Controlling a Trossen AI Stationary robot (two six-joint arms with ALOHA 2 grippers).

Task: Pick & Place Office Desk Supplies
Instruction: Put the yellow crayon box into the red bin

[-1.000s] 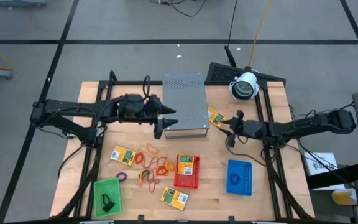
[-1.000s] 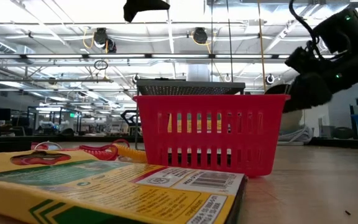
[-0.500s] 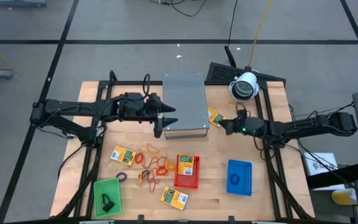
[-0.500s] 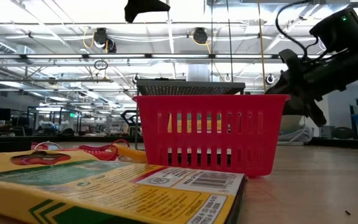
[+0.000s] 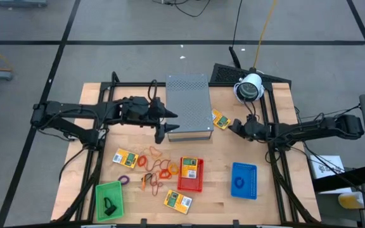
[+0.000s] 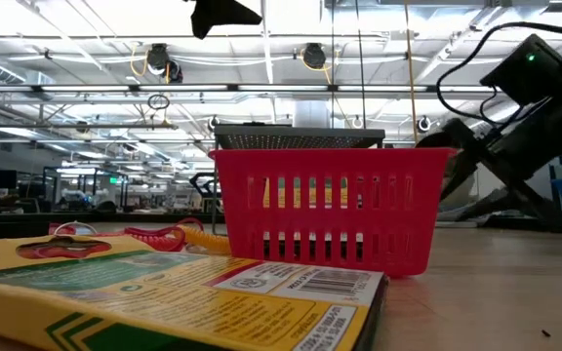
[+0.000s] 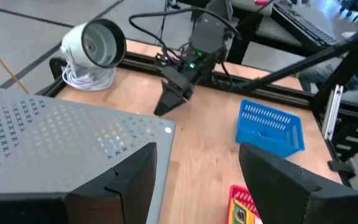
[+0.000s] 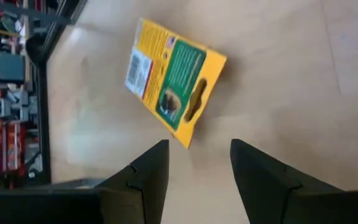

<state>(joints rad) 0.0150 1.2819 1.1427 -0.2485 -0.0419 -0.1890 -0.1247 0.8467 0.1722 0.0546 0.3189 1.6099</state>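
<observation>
Left gripper parted, pointing three o'clock; right gripper parted, empty, pointing ten o'clock.

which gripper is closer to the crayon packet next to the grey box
Right. The right gripper is just beside the packet; the left gripper is across the grey box.

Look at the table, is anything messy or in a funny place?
Yes. One yellow-and-green packet lies crooked on its own beside the grey metal box, far from the trays, just ahead of the open right gripper. Rubber bands sprawl in a loose tangle left of the red tray.
</observation>
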